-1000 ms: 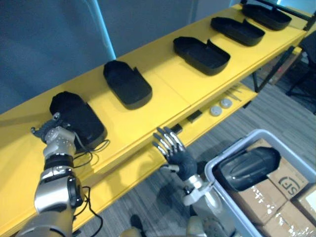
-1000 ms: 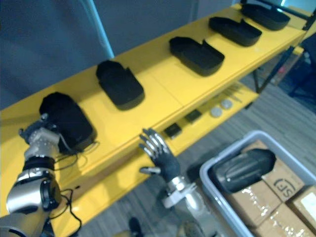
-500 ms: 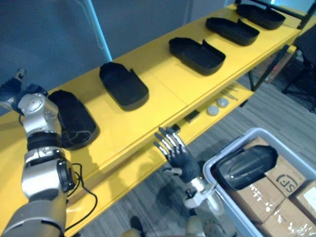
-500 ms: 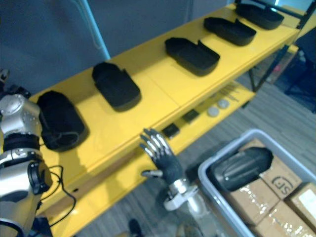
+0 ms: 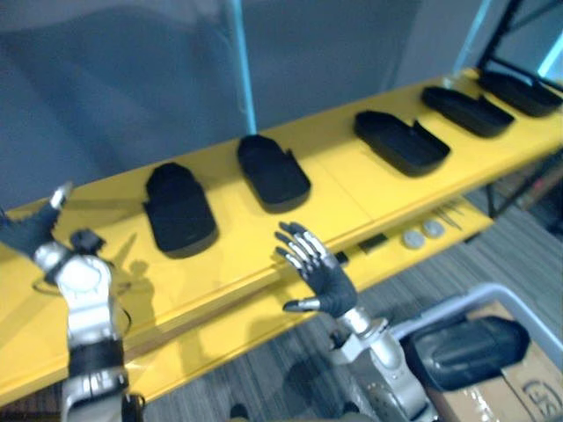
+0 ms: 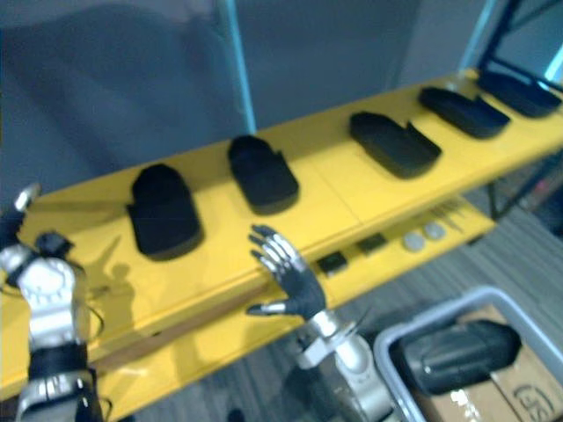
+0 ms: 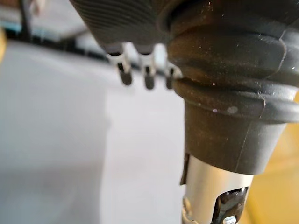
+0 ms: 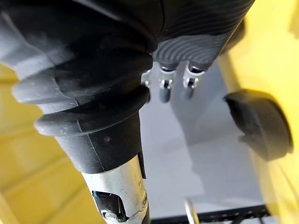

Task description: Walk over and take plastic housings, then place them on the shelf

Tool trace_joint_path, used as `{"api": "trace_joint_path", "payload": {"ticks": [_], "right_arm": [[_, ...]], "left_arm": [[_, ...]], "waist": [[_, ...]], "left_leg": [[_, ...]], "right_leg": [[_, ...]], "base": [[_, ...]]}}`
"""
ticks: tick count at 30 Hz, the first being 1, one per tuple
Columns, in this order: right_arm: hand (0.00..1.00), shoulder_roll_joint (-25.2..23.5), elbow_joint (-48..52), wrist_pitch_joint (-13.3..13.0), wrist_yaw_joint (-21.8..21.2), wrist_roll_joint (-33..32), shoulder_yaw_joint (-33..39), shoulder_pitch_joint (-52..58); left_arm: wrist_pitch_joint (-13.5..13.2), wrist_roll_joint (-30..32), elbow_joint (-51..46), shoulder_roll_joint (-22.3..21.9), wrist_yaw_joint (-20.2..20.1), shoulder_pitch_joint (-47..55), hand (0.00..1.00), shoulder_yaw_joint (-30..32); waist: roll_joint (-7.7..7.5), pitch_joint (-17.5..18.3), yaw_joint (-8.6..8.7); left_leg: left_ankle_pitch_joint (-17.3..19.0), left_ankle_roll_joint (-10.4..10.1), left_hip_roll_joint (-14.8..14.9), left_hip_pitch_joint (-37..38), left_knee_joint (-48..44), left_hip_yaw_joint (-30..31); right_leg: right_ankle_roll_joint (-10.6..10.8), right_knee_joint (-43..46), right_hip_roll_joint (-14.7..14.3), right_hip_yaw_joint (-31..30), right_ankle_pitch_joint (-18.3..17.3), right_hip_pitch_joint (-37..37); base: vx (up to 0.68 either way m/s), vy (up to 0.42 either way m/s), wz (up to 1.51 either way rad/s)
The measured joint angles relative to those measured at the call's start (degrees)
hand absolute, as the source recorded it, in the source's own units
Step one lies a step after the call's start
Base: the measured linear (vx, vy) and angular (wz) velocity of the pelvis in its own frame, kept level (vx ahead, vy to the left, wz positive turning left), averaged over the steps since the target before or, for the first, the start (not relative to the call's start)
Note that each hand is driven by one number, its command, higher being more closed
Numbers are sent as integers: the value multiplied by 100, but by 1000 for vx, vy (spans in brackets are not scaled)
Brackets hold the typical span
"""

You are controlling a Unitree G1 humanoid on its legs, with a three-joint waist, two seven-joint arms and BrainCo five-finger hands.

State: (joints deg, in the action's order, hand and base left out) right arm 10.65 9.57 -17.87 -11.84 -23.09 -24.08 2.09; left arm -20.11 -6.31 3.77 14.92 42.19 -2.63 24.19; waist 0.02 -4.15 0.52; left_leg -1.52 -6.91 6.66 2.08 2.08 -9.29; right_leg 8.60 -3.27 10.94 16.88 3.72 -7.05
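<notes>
**Yellow shelf** (image 5: 352, 198): long top board running from the near left to the far right, backed by a grey-blue wall (image 5: 132, 88). A lower tier (image 5: 220, 338) juts out beneath its front edge.

**Grey tote** (image 5: 479, 293): on the floor at lower right, below and in front of the shelf. It holds one dark tote housing (image 5: 462, 349) resting on top of cardboard boxes (image 5: 532, 387).

**Housings on the top board**: black plastic, five in a row, each apart from the next.
- first housing (image 5: 179, 211), leftmost
- second housing (image 5: 274, 172)
- third housing (image 5: 401, 142), open side up
- fourth housing (image 5: 466, 110)
- fifth housing (image 5: 522, 92), at the far right end

**Right hand** (image 5: 327, 280): raised before the shelf's front edge, palm toward the shelf.
- The fingers are straight and fanned, the thumb is out to the side, and the hand is empty.
- The second housing lies on the board beyond the fingertips, apart from them.
- In the right wrist view a housing (image 8: 259, 123) lies past the fingertips (image 8: 164, 95), clear of them.

**Left hand** (image 5: 31, 233): raised over the shelf's left end.
- The fingers are straight and the hand is empty.
- The first housing lies to its right, well apart.

**Small parts on the lower tier**: two round discs (image 5: 422, 234) and, beside them, a flat black block (image 5: 372, 243).
</notes>
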Motion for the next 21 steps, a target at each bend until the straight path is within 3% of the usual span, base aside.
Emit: {"api": "trace_joint_path", "payload": {"ticks": [3, 5, 9, 12, 16, 18, 20, 21], "right_arm": [[0, -17, -228, -51, 392, 208, 245, -433], [0, -25, -236, -98, 530, 326, 297, -667], [0, 18, -261, -107, 703, 785, 474, -1085], [0, 57, -497, 12, 689, 802, 495, -1310], [0, 95, -1002, 191, 674, 941, 490, -1521], [0, 121, -1370, 292, 705, 1381, 479, -1660], [0, 198, -1886, 301, 918, 2399, 401, -1991], [0, 223, -1945, 301, 959, 2505, 366, -2047]], "left_arm": [[206, -13, -431, -549, -151, 810, 0, -15], [346, -57, -586, -783, -469, 1243, 0, -23], [621, -40, -759, -1063, -1638, 1991, 0, -182], [642, -48, -499, -1093, -2172, 2350, 0, -320], [620, 121, 251, -1081, -2373, 2478, 0, -502], [596, 300, 789, -1078, -2503, 2514, 0, -736], [565, 572, 1600, -1030, -2596, 2513, 0, -1160], [562, 601, 1696, -1031, -2610, 2514, 0, -1201]], "waist": [[-92, 43, -295], [-120, 61, -352], [-119, 119, -532], [-161, 143, -659], [-226, 141, -723], [-242, 132, -786], [-223, 108, -819], [-220, 105, -830]], "left_leg": [[-171, -23, -38, 69, 262, 181], [-213, -51, -36, 63, 289, 321], [-316, -83, 17, -73, 289, 574], [-338, -84, 16, -158, 287, 621], [-369, -80, -17, -256, 262, 740], [-372, -75, -30, -310, 262, 778], [-400, -70, -41, -374, 261, 903], [-401, -71, -38, -378, 260, 903]], "right_leg": [[-36, 146, 21, 231, -229, -14], [-44, 268, 29, 377, -418, -62], [-45, 366, -6, 642, -547, -38], [-42, 352, -17, 692, -531, 1], [4, 350, -9, 831, -439, -7], [5, 349, -5, 865, -438, -1], [6, 318, -19, 976, -437, -20], [6, 315, -22, 976, -438, -19]], "base": [[-58, -22, 35], [-70, -44, 37], [-57, -40, 30], [4, -17, 12], [33, -12, 15], [20, -11, 11], [-8, -28, 23], [-16, -23, 12]]}}
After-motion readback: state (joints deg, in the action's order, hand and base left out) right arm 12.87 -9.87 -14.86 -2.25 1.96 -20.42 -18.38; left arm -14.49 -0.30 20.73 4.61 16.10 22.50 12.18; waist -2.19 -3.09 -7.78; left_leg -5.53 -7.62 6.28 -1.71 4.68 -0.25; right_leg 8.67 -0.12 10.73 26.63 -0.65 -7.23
